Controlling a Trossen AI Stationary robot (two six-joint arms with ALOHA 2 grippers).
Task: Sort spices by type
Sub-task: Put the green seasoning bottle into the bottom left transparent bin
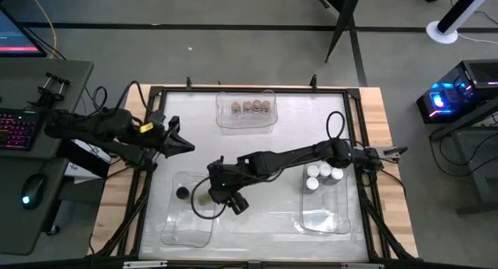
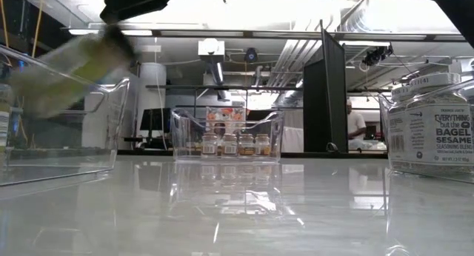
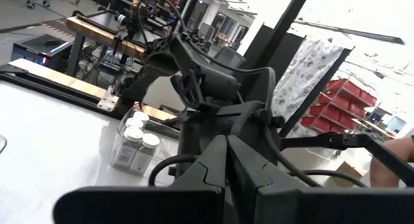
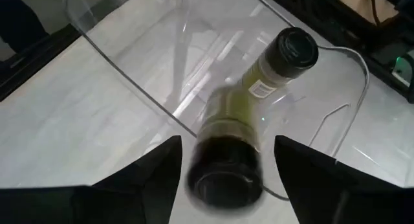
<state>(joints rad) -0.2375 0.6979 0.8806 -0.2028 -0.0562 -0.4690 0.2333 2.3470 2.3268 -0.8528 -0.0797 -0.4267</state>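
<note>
Currently logged: right gripper (image 1: 220, 197) over left bin (image 1: 189, 236), fingers (image 4: 145, 175) spread wide, gripping nothing; blurred black-lidded jar (image 4: 226, 169) between them, apparently just let go or dropping, long axis running away from wrist, at an angle to second black-lidded jar (image 4: 279, 61) standing just ahead inside same bin. Far bin (image 1: 247, 121): four tan-lidded jars (image 1: 251, 107) in a row, upright. Right bin (image 1: 325, 214): four white-lidded jars (image 1: 323, 176) clustered at far end. Left gripper (image 1: 180, 142) parked at table's left edge, well apart, fingers together, empty. Right arm nearer to every remaining move; sorting judged almost complete.
</note>
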